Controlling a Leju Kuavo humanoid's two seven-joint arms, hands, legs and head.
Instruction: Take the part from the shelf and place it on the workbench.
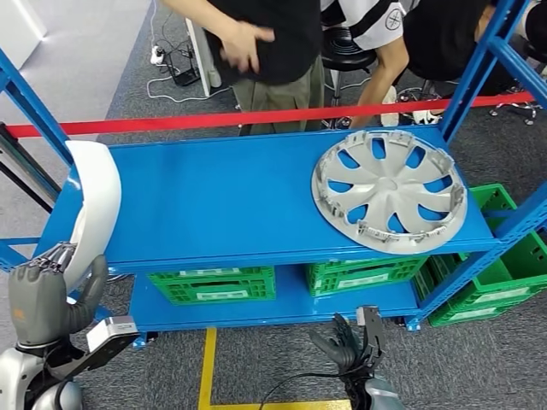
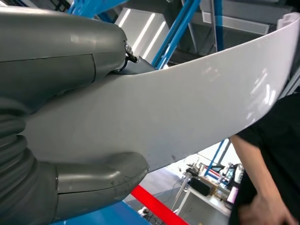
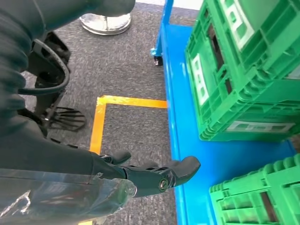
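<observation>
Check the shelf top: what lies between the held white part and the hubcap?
Nothing: bare blue shelf runs between the white part and hubcap, head view.

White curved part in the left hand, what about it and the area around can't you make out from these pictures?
- White curved part: in the head view its lower end is hidden behind the left hand; in the left wrist view its tip is cut by the frame edge.
- Left hand's fingers: in the left wrist view, partly hidden behind the part.
- Green crates: labels too small to read.
- Right hand: its wrist and arm partly cut by the bottom edge.
</observation>
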